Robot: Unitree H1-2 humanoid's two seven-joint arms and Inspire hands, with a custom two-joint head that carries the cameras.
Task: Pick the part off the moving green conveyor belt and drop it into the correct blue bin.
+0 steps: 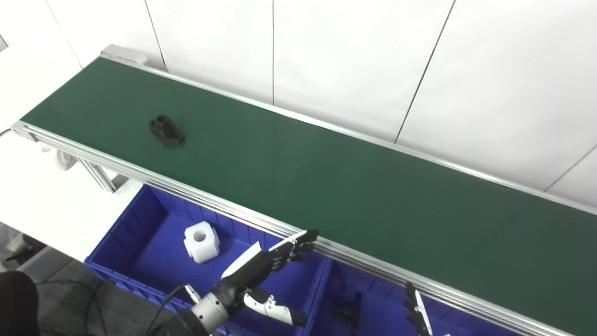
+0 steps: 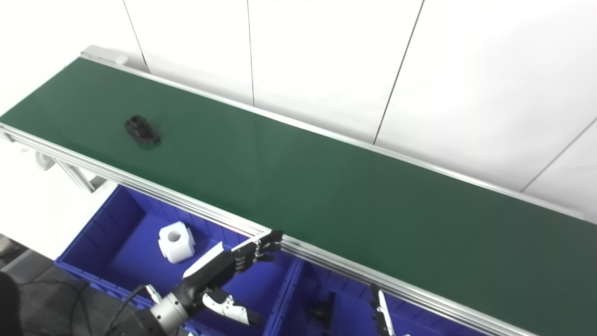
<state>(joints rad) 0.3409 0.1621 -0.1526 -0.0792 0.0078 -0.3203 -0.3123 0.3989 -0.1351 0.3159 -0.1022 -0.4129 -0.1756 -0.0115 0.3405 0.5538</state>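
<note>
A small black part (image 1: 166, 129) lies on the green conveyor belt (image 1: 326, 177) toward its left end. My left hand (image 1: 261, 270) hovers over the left blue bin (image 1: 140, 224), just below the belt's near rail, fingers stretched apart and holding nothing. It is well to the right of and nearer than the black part. My right hand (image 1: 416, 313) shows only as fingers at the bottom edge, above the right blue bin (image 1: 373, 298), spread and empty. A white part (image 1: 201, 241) rests in the left bin.
A dark part (image 1: 347, 309) lies in the right bin. The belt's aluminium rail (image 1: 233, 212) runs between bins and belt. White wall panels stand behind the belt. A white table (image 1: 42, 200) is at the left, and cables trail on the floor.
</note>
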